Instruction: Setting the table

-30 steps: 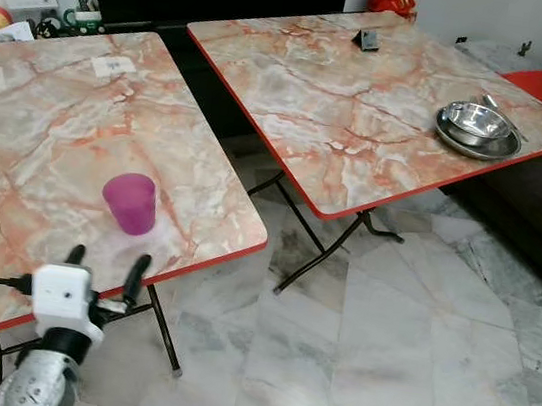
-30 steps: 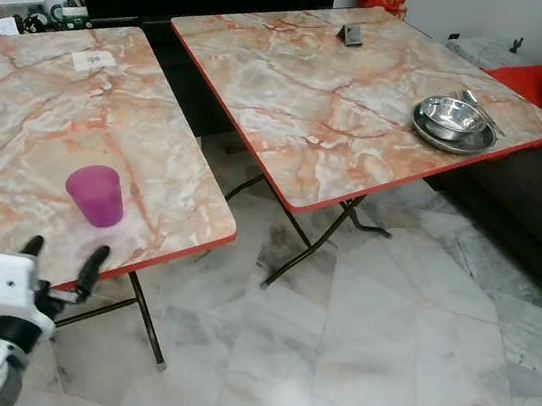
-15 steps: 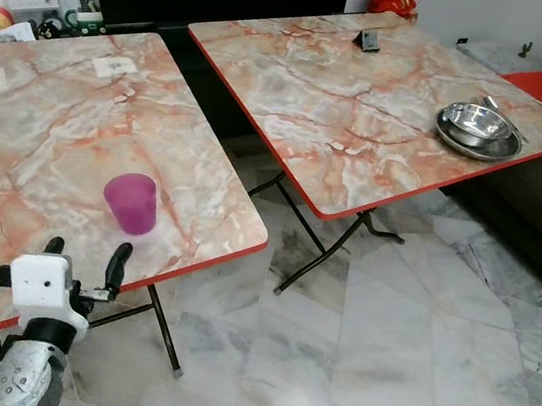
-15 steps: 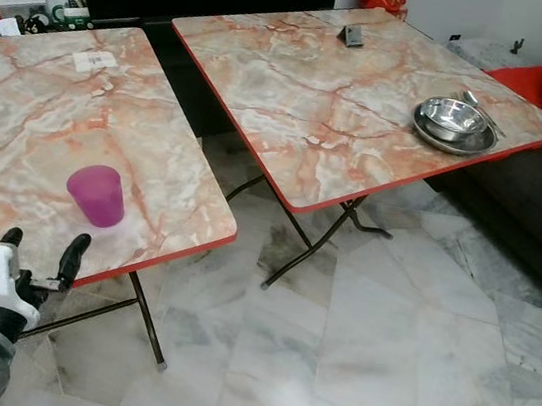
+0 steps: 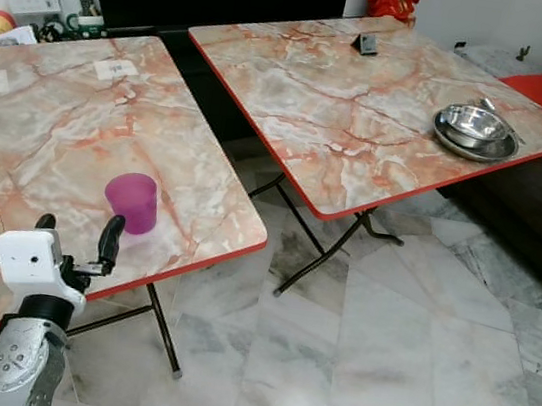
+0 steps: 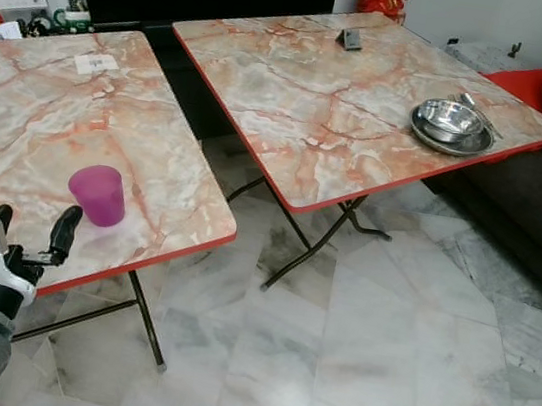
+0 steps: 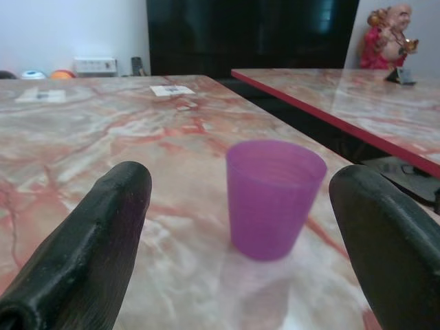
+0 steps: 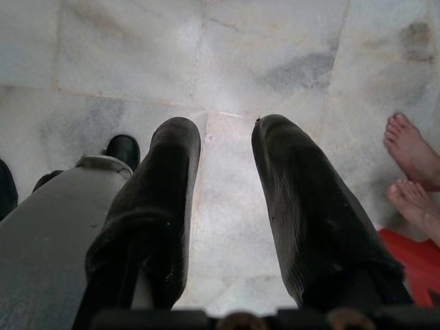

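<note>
Two folding tables with orange-veined marble-pattern tops and red edges stand side by side on a pale marble-tile floor (image 5: 413, 344): the near table (image 5: 49, 131) on the robot's left, the far table (image 5: 367, 95) to its right. One translucent purple plastic cup (image 5: 132, 202) stands upright near the front edge of the near table, nothing touching it. Left gripper (image 5: 75, 233), black-fingered with a white wrist block: fingers spread wide, nothing held, hovering at the table's front edge just short of the cup; since a second ago it has shifted toward the robot's left and a little further over the tabletop, while the cup has kept its place. In the left wrist view the cup (image 7: 273, 198) stands between and beyond the two fingers (image 7: 89, 247). One stainless steel bowl on a steel plate (image 5: 475, 131) sits near the far table's right edge, unchanged. Right gripper (image 8: 225, 206): hanging idle over the floor, fingers parted, empty; a person's bare feet (image 8: 412, 172) nearby.
</note>
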